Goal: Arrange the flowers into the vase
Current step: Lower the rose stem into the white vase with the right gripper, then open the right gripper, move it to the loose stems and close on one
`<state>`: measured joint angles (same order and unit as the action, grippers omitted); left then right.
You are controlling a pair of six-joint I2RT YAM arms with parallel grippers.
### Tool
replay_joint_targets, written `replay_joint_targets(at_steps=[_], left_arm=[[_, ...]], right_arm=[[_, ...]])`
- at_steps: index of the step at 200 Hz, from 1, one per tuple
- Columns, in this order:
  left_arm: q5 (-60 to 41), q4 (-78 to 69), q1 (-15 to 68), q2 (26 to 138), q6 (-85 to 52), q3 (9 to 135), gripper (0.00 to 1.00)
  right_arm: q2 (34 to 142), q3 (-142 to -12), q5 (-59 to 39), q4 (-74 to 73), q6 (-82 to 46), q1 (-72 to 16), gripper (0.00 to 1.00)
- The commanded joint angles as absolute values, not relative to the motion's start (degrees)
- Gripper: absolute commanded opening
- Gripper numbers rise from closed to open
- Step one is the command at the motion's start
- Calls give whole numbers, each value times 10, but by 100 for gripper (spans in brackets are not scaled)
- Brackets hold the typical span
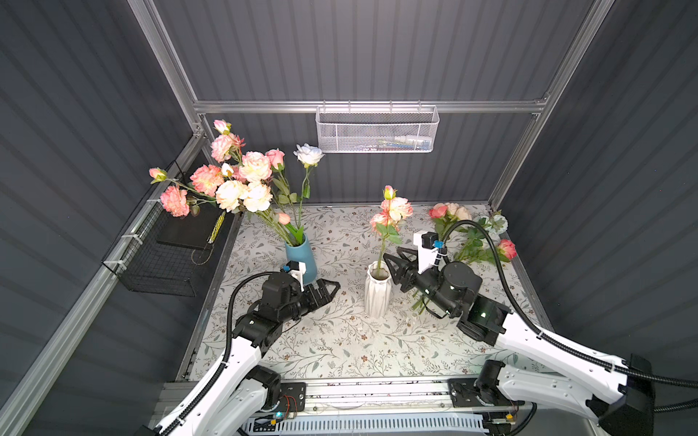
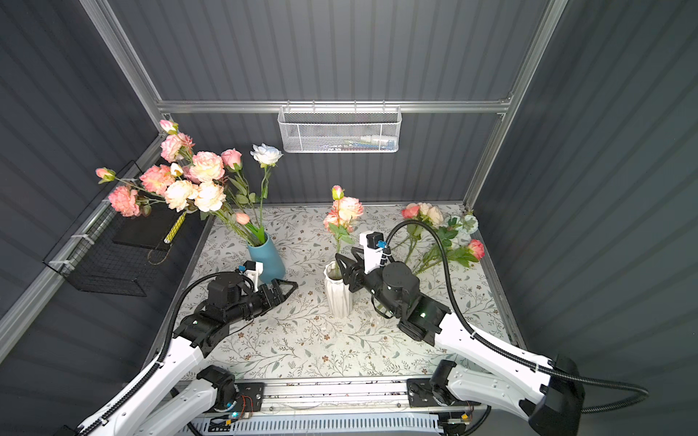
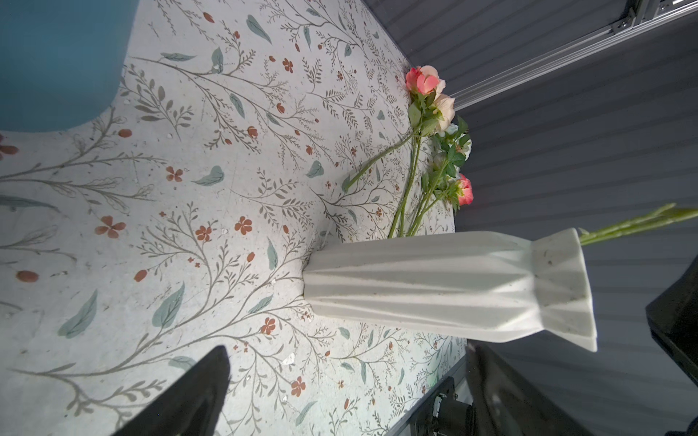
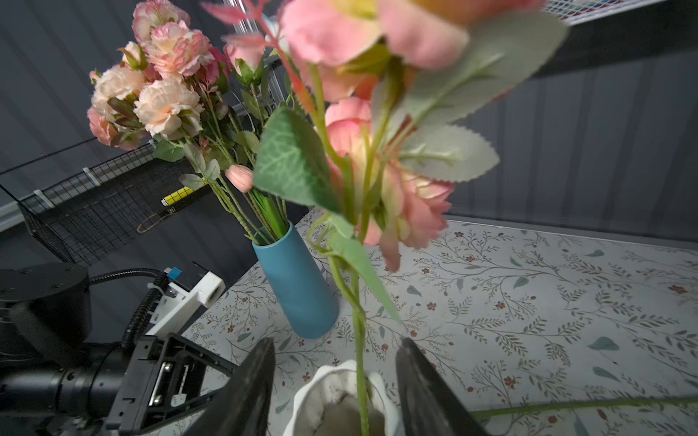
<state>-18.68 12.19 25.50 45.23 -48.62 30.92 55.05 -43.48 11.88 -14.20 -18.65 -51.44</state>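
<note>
A white faceted vase (image 1: 377, 292) (image 3: 453, 287) stands mid-table. One pink flower (image 1: 393, 213) (image 4: 359, 332) rises upright from its mouth (image 4: 340, 392). My right gripper (image 1: 392, 254) (image 4: 336, 362) is open just above the vase's rim, a finger on each side of the green stem and neither touching it. More flowers (image 1: 472, 238) (image 3: 434, 132) lie loose on the table at the back right. My left gripper (image 1: 330, 287) (image 3: 347, 377) is open and empty, low over the table to the left of the white vase.
A blue vase (image 1: 302, 260) (image 4: 298, 283) holding a large pink and cream bouquet (image 1: 234, 177) stands at the back left, close behind my left wrist. A black wire basket (image 1: 162, 260) hangs on the left wall and a white mesh basket (image 1: 377, 130) on the back wall.
</note>
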Motion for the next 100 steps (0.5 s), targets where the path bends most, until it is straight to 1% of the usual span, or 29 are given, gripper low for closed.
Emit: replay_joint_targets(at_steps=[1,28,60,80,100], left_arm=[[-165,94,278,454,-494,298,100],[-143,83,307,479,-489,299,100],[-134,81,308,489,-479,295,100],[-130,85,308,491,-473,296,100],[-129,89,308,492,-471,295,100]], right_arm=[[500,-400,136,-114,-211,-516,56],[446,-368,180,-63,-226,-516,57],[430,-348,239,33,-265,-503,51],[437,-336,228,70,-301,-464,47],[455,-325,171,91,-342,-377,42]])
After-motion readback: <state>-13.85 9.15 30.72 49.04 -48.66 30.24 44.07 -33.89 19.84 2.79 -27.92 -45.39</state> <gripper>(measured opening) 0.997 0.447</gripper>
